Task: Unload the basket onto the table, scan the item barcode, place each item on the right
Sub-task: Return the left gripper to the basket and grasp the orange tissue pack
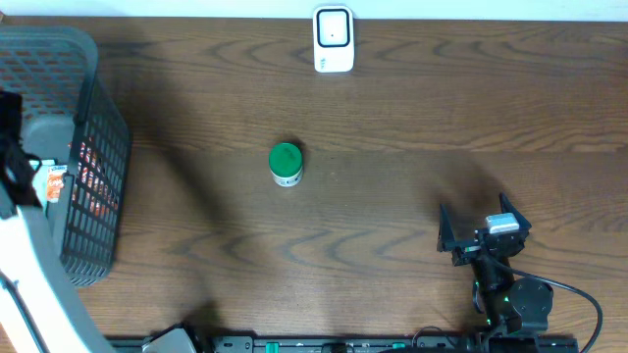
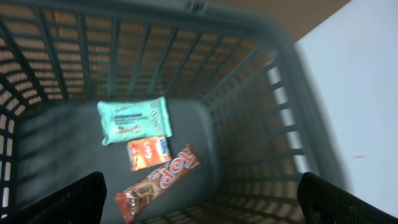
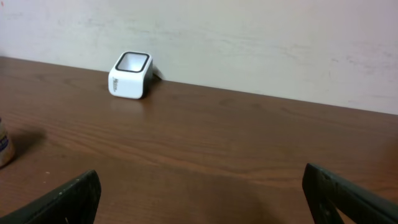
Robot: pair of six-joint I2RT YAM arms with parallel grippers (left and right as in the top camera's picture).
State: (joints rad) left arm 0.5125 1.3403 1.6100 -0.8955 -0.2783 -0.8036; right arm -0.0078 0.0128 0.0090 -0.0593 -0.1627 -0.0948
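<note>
The white barcode scanner (image 1: 333, 39) stands at the table's far edge; the right wrist view has it as a white scanner (image 3: 130, 75) by the wall. A green-lidded jar (image 1: 286, 164) stands upright mid-table. In the grey basket (image 2: 261, 93) lie a mint-green packet (image 2: 134, 119), a small orange packet (image 2: 148, 152) and a red-orange bar (image 2: 158, 180). My left gripper (image 2: 208, 199) hangs open above these, holding nothing. My right gripper (image 1: 481, 222) rests open and holds nothing near the front right, far from the jar.
The basket (image 1: 98, 108) fills the table's left end, with the left arm's white link beside it. The jar's edge (image 3: 4, 146) shows at the far left of the right wrist view. A pale wall runs behind the scanner.
</note>
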